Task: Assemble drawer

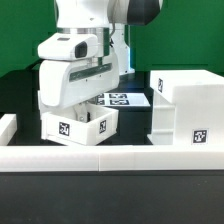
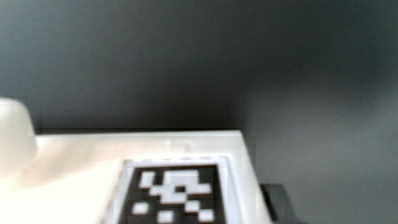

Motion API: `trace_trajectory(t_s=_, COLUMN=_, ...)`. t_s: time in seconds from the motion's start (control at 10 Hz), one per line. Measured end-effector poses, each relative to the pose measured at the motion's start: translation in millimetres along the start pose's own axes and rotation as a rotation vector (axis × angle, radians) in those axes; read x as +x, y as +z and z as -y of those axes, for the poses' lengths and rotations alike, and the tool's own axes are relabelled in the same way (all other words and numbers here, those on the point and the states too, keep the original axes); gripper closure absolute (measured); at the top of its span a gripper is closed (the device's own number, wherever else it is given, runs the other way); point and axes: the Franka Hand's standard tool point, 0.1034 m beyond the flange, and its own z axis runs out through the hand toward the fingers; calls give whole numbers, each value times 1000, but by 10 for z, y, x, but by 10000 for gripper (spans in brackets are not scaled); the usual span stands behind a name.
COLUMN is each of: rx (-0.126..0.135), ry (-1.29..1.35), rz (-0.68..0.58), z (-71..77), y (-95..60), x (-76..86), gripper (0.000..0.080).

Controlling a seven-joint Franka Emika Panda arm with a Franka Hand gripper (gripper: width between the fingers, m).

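A small white drawer tray (image 1: 80,124) with square tags sits at the exterior view's left, slightly tilted, just behind the front wall. My gripper (image 1: 83,106) comes down on it from above, and the tray's wall stands between the jaws. In the wrist view the tray's tagged panel (image 2: 175,190) fills the space at the gripper (image 2: 178,214), with a dark finger (image 2: 276,200) against its edge. The large boxy shell (image 1: 186,108) stands at the exterior view's right, apart from the tray. A second tray is not in view.
The marker board (image 1: 127,99) lies flat on the dark table behind the tray, between it and the shell. A low white border wall (image 1: 120,158) runs along the front, with a short piece at the left (image 1: 6,128).
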Motion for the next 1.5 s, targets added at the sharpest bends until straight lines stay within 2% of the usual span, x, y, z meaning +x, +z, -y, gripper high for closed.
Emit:
trace_trajectory(t_s=0.2, rx=-2, ry=-143, rz=11, z=-7, y=2, x=-25, gripper=758)
trace_trajectory(t_s=0.5, rx=-6, ry=-336, rz=33, z=-5, y=-7, x=31, gripper=758)
trace_trajectory(t_s=0.6, rx=-5, ry=-354, rz=36, z=-10, y=-13, x=59, gripper=758)
trace_trajectory(t_s=0.8, rx=29, ry=-351, rz=45, z=-10, y=-23, x=65, gripper=758)
trace_trajectory(t_s=1.4, rx=36, ry=-374, rz=41, z=5, y=6, x=57, gripper=758)
trace_trajectory(t_s=1.5, rx=38, ry=-389, rz=32, z=-27, y=5, x=-25, gripper=758)
